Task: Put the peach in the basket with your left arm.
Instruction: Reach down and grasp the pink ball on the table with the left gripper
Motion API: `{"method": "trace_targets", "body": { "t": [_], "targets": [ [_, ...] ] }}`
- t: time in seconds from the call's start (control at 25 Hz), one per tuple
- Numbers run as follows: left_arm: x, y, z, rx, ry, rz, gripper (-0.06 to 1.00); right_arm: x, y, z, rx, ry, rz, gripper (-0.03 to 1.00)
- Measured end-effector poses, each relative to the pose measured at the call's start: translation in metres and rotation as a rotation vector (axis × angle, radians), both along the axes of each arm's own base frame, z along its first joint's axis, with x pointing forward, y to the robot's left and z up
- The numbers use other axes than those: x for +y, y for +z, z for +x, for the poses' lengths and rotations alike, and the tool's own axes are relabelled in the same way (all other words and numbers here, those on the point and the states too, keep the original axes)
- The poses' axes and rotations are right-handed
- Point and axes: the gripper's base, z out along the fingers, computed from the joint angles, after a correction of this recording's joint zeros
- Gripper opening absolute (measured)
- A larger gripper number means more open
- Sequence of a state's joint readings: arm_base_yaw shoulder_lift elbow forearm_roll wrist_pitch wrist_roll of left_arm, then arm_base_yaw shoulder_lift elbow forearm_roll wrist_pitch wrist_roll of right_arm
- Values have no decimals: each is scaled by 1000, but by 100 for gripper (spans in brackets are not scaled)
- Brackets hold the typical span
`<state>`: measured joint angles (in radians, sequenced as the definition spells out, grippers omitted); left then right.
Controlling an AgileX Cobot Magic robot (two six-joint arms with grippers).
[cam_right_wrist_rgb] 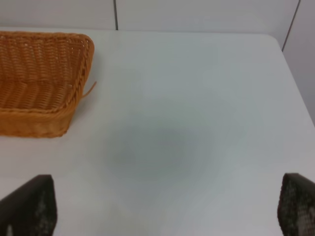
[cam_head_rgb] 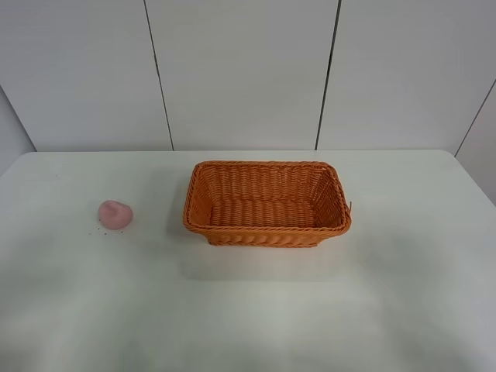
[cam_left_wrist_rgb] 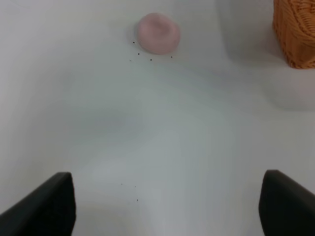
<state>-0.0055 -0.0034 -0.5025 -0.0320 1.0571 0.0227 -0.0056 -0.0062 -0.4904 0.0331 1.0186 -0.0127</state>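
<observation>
Now: peach (cam_head_rgb: 115,215) sits on table (cam_head_rgb: 248,310), well left of basket (cam_head_rgb: 267,229), untouched; left fingers (cam_left_wrist_rgb: 49,206) spread wide, nothing held. Drive fwd, centre over peach, drop low, close gently. Round, may roll.

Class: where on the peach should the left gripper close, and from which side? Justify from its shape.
Probably best: grip the peach across its widest rounded sides, descending from above with the open left gripper. It sits alone on the table, apart from the basket, so both flanks are free.
</observation>
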Motion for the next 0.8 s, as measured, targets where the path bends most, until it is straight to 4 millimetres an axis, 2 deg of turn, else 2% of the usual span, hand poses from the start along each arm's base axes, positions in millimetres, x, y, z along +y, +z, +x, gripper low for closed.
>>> {"method": "trace_targets", "body": {
  "t": [0.36, 0.48, 0.6, 0.72, 0.8],
  "targets": [
    [0, 2, 0, -5, 2, -3, 78, 0, 0, 0, 0, 0, 0, 69],
    [0, 18, 8, 31, 4, -9, 78, 0, 0, 0, 0, 0, 0, 69],
    [-1, 37, 34, 140, 0, -19, 77, 0, 0, 0, 0, 0, 0, 69],
    [-2, 52, 76, 262, -2, -22, 76, 0, 0, 0, 0, 0, 0, 69],
    [-2, 56, 112, 342, 0, -21, 76, 0, 0, 0, 0, 0, 0, 69]
  ]
}}
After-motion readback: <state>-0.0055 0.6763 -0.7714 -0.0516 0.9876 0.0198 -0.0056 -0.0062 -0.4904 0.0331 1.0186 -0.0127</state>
